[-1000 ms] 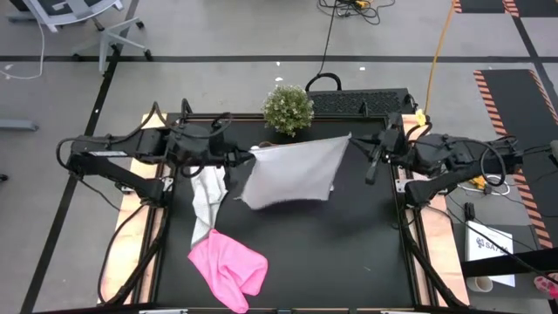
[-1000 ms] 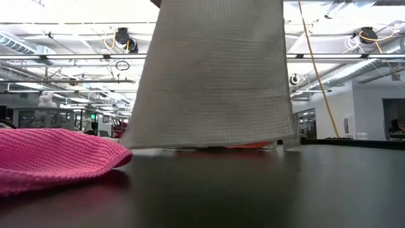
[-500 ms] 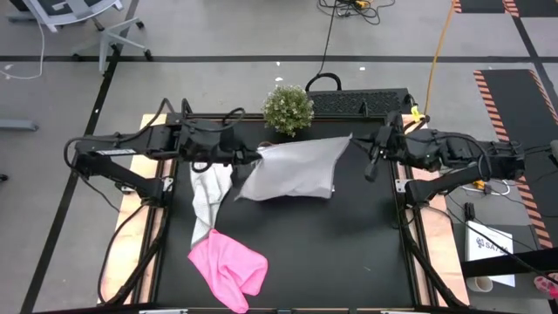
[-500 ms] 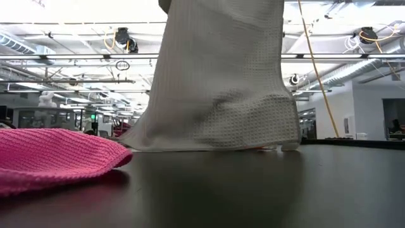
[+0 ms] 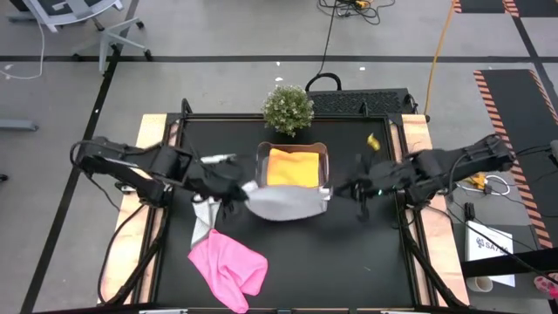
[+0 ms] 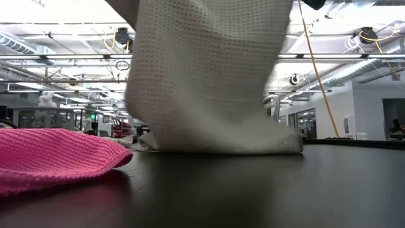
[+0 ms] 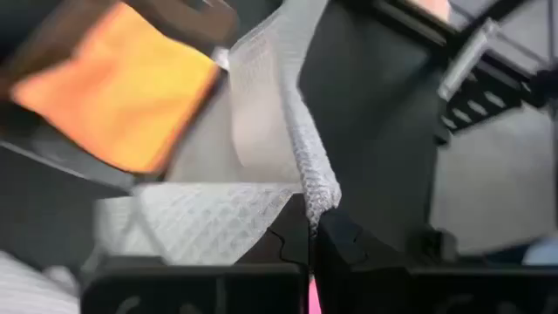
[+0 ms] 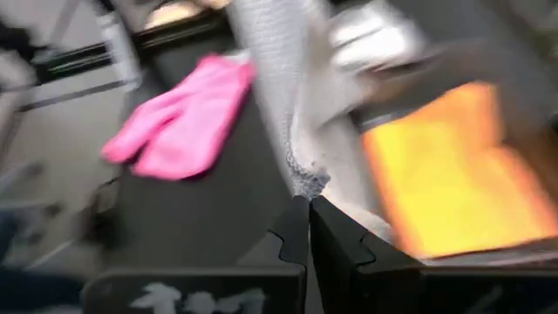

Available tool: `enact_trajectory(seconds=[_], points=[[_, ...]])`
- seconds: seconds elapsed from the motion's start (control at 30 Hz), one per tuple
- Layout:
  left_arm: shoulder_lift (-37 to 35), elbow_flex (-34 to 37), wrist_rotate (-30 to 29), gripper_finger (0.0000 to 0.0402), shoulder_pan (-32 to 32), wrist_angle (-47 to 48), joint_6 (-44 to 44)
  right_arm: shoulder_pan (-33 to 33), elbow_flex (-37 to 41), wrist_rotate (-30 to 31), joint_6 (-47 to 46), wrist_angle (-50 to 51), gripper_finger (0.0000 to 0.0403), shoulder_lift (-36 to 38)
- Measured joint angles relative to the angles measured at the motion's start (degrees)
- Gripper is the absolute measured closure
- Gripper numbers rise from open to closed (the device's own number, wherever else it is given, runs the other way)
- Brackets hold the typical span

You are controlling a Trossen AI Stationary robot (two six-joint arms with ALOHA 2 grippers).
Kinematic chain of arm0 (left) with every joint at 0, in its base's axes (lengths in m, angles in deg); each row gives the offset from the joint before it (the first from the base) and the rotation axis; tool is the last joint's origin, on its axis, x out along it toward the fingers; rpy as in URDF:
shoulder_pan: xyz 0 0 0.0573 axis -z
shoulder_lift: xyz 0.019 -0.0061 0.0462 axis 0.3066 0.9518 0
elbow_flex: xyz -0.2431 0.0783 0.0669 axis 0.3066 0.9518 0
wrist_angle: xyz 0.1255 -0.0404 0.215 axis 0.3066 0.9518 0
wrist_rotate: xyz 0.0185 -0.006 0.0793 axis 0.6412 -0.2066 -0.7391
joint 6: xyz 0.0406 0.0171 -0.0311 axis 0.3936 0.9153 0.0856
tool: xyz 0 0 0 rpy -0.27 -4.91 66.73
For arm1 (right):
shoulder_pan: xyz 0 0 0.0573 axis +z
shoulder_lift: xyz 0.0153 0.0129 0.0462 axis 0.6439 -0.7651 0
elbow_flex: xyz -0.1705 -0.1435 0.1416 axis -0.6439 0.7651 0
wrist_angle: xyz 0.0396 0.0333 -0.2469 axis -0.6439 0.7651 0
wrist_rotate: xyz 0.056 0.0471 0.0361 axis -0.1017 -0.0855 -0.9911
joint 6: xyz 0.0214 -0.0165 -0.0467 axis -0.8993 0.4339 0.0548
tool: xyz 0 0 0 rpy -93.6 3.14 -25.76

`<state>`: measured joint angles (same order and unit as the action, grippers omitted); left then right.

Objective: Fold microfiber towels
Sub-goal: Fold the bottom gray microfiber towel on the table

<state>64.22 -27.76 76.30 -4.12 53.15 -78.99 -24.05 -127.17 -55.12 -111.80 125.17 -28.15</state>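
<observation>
A light grey microfiber towel (image 5: 283, 202) hangs between my two grippers over the table's middle. Its lower part (image 6: 221, 140) lies bunched on the table. My left gripper (image 5: 247, 190) is shut on its left corner and my right gripper (image 5: 336, 189) on its right corner. Just behind it, an orange-yellow towel (image 5: 294, 166) lies in the clear tub (image 5: 324, 150). A second grey towel (image 5: 205, 214) lies crumpled at the left. Its near end touches the bright pink towel (image 5: 228, 269), which lies crumpled near the front edge. My left gripper pinches the grey towel's upper left corner (image 7: 319, 197) between its two shut fingers, slanting down from the table's left. The cloth hangs below the fingers. My right gripper pinches the upper right corner (image 8: 305, 181) between its two shut fingers, slanting down from the table's right. The cloth hangs below the fingers.
A small potted plant (image 5: 288, 107) stands at the far edge behind the tub. A small yellow object (image 5: 372, 140) lies at the far right. Bare black table lies in front of the hanging towel and to the right of the pink towel.
Both grippers have come down and toward the near edge, tipping more downward, still shut on the towel's corners. The grey towel, before stretched above the tub, now hangs in front of it. Its lower edge has settled and bunched on the table, which uncovers the tub and the orange towel.
</observation>
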Motion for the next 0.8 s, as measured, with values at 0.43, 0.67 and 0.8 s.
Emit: enact_trajectory(seconds=[0.43, 0.67, 0.8], points=[[11.1, 0.0, 17.1, 0.0399, 8.8, -0.3, -20.0, 14.0, 0.9, -6.3, -18.7, -1.0, 0.0403, -7.8], [15.3, 0.0, 19.6, 0.0397, 12.8, -5.5, -28.6, 19.5, 0.9, -7.6, -23.9, -1.9, 0.0403, -9.6], [17.1, 0.0, 19.5, 0.0399, 14.1, -9.7, -28.9, 21.0, 1.9, -6.6, -22.8, -4.4, 0.0403, -10.8]])
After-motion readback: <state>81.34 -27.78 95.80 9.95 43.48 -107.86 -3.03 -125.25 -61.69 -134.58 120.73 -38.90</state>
